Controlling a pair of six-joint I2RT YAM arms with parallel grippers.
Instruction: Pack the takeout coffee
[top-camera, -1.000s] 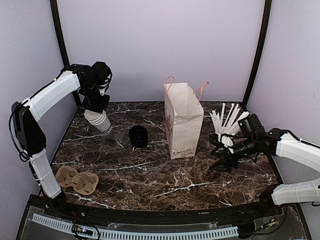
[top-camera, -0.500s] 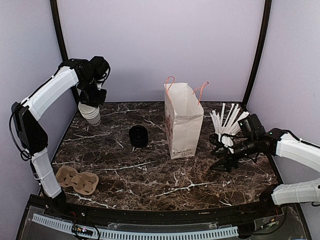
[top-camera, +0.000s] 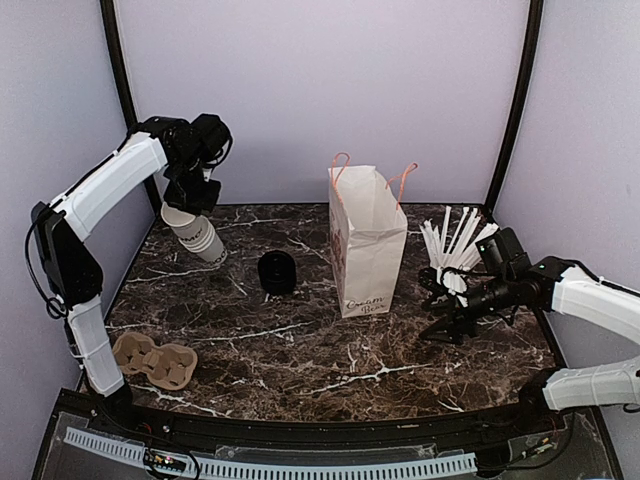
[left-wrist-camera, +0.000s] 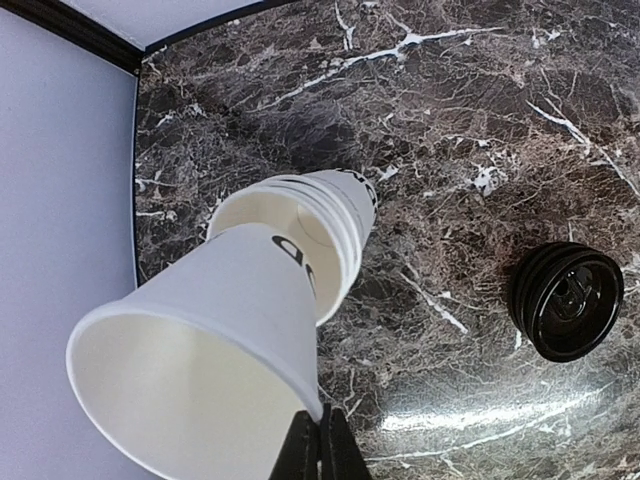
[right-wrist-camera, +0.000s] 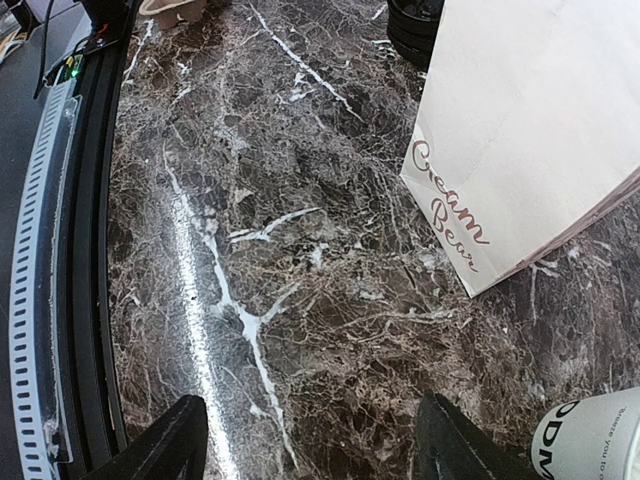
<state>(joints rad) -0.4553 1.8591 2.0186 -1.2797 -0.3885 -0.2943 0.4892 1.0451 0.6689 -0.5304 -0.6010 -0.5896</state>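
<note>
One cup (left-wrist-camera: 200, 340) pinched at its rim by the left gripper (left-wrist-camera: 320, 440), 10 o'clock: best drawn straight off the stack (left-wrist-camera: 335, 215) (tilting may drag neighbours); right gripper (right-wrist-camera: 310, 440) wide open, empty.

One bag (top-camera: 367, 240), one cup carrier (top-camera: 153, 360)

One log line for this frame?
left gripper: shut on rim of top white cup | nested cup stack: tilted | right gripper: open, beside paper bag | black lids: stacked on table
</note>
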